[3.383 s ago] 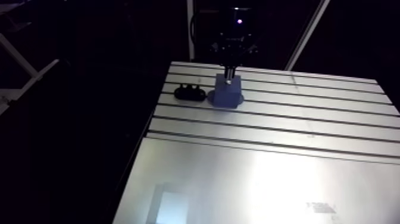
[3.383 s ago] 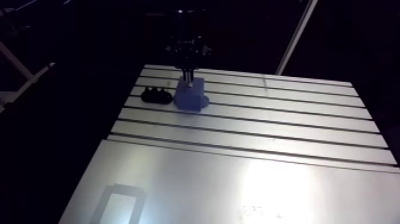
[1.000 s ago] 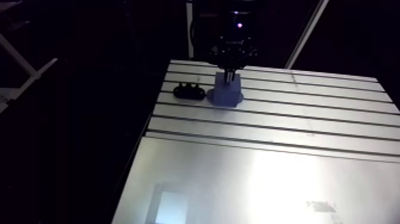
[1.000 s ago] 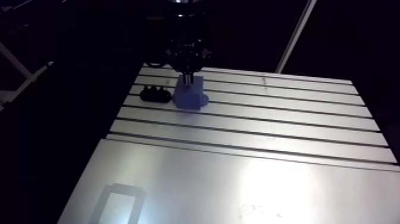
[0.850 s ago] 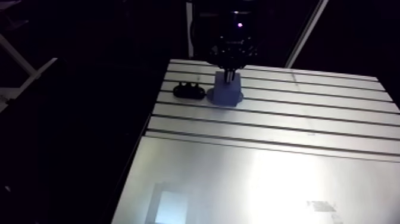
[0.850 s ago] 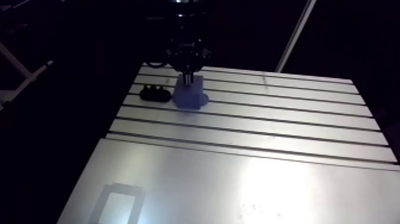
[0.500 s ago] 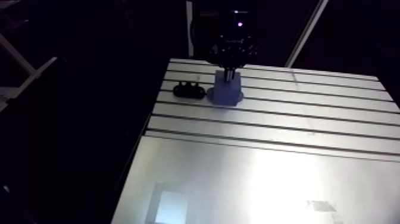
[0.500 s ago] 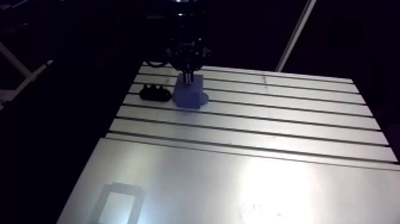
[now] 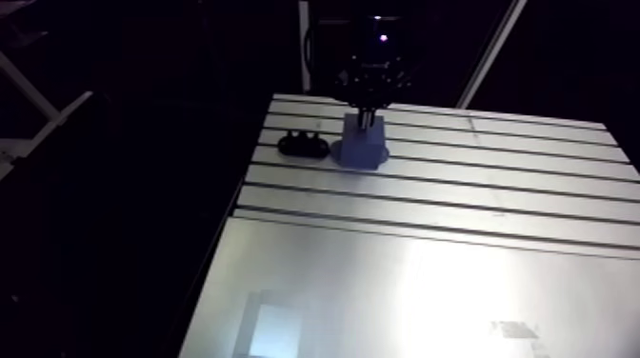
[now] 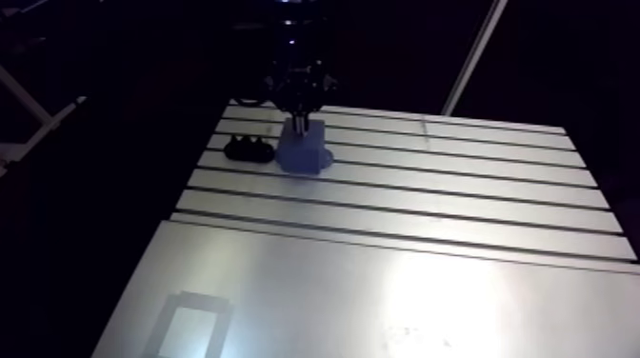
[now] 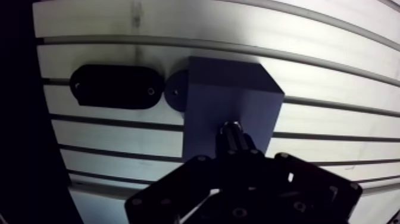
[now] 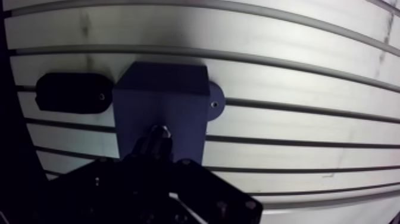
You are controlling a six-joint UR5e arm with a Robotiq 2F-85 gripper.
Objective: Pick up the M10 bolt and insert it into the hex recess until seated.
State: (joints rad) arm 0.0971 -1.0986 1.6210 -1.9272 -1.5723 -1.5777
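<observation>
At the left of the arm view a black oval part (image 9: 303,146) is seen lying flat on the desk (image 9: 476,219), matte, with rounded ends and small bumps on top; in the wrist view a small hole is shown near each end. Just beside it stands the blue block (image 11: 229,95), a smooth, dull, box-shaped piece with sharp edges and a round flange (image 11: 175,98), pierced by a small hole, at its foot. Directly above the block the tool (image 11: 239,159) is found, its dark fingers drawn narrowly together and clamped on the bolt (image 11: 233,132). The bolt's shiny metal end is pointed down at the block's top face; whether it has entered the recess cannot be told. To the right, the brushed aluminium desk is crossed by long parallel slots.
</observation>
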